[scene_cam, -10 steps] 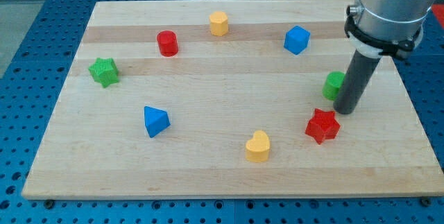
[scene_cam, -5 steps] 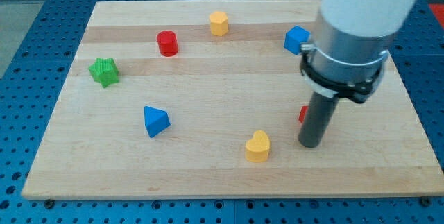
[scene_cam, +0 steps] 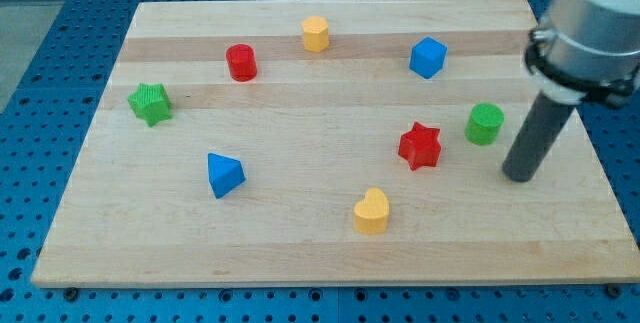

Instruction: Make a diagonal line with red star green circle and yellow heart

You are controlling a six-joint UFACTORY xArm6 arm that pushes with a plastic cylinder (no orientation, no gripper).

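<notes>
The red star (scene_cam: pixel 420 146) lies right of the board's middle. The green circle (scene_cam: pixel 485 123) stands up and to the right of it. The yellow heart (scene_cam: pixel 371 211) lies down and to the left of the star, near the view's bottom. The three run roughly along one slanting line. My tip (scene_cam: pixel 519 176) rests on the board at the right, just below and right of the green circle, apart from it and from the star.
A wooden board (scene_cam: pixel 300 253) carries other blocks: a blue cube (scene_cam: pixel 427 57), a yellow hexagon (scene_cam: pixel 316 34), a red cylinder (scene_cam: pixel 241 62), a green star (scene_cam: pixel 149 103) and a blue triangle (scene_cam: pixel 224 174). The board's right edge is close to my tip.
The red star has moved up and to the left, from right of the heart to between heart and green circle. My tip swung left, then back out to the right.
</notes>
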